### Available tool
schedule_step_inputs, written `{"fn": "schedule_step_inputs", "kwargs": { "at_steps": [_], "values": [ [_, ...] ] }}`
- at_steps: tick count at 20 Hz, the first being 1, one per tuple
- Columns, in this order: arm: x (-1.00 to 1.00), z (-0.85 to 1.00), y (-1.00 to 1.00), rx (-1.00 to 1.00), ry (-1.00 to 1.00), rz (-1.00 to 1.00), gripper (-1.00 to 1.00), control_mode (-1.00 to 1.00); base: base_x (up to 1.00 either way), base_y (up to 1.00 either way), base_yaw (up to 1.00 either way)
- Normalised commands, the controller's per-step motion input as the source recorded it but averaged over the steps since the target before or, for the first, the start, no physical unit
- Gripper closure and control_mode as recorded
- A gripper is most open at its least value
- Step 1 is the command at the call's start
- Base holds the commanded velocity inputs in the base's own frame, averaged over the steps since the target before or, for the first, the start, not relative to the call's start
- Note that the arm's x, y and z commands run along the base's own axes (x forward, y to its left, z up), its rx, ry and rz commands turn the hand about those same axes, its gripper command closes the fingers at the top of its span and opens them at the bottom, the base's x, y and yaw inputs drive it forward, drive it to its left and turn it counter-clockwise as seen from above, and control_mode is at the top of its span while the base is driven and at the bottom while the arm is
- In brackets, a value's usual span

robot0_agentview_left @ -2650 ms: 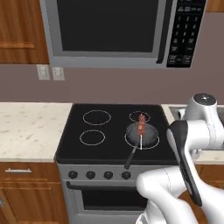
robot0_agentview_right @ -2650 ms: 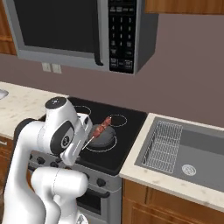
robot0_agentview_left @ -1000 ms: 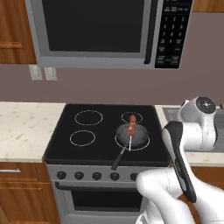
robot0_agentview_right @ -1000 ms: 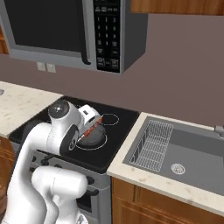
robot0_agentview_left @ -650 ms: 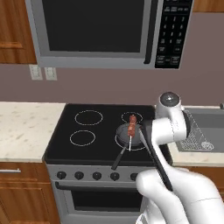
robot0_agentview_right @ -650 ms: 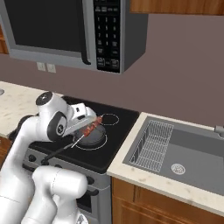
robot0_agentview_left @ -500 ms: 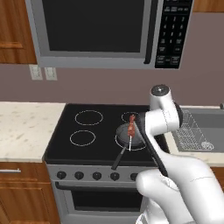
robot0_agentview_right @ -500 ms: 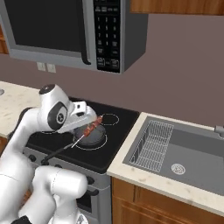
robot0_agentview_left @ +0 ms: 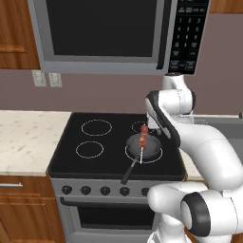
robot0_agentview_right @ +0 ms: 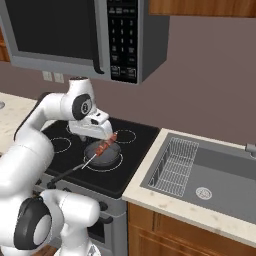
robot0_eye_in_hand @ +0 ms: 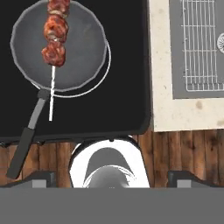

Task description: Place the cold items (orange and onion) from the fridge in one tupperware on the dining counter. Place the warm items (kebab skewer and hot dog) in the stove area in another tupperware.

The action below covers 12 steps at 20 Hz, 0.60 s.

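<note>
Jaws spread wide and empty, the gripper [robot0_agentview_right: 95, 134] hovers above the stove [robot0_agentview_left: 116, 161] to collect the kebab skewer [robot0_agentview_left: 143, 137], chunks of browned meat on a pale stick lying across the frying pan [robot0_agentview_left: 144, 147] on the near right burner, a reach demanding descent and centring first.

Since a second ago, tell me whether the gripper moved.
Yes. The gripper rose higher above the stove.

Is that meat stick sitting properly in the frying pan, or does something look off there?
Slightly odd: the red-brown meat kebab skewer lies across the round grey frying pan, its thin pale stick poking out over the rim beside the black handle. Nothing is spilled.
</note>
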Motion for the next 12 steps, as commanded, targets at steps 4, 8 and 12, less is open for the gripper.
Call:
{"fn": "schedule_step_inputs", "kwargs": {
  "at_steps": [4, 8, 12],
  "values": [
    [0.10, -0.30, 0.69, 0.01, -0.05, -0.47, -1.00, -1.00, 0.00, 0.00, 0.00],
    [0.31, -0.43, 0.88, 0.00, -0.05, -0.37, -1.00, -1.00, 0.00, 0.00, 0.00],
    [0.55, -0.51, 0.40, 0.00, -0.11, -0.14, -1.00, -1.00, 0.00, 0.00, 0.00]
  ]
}}
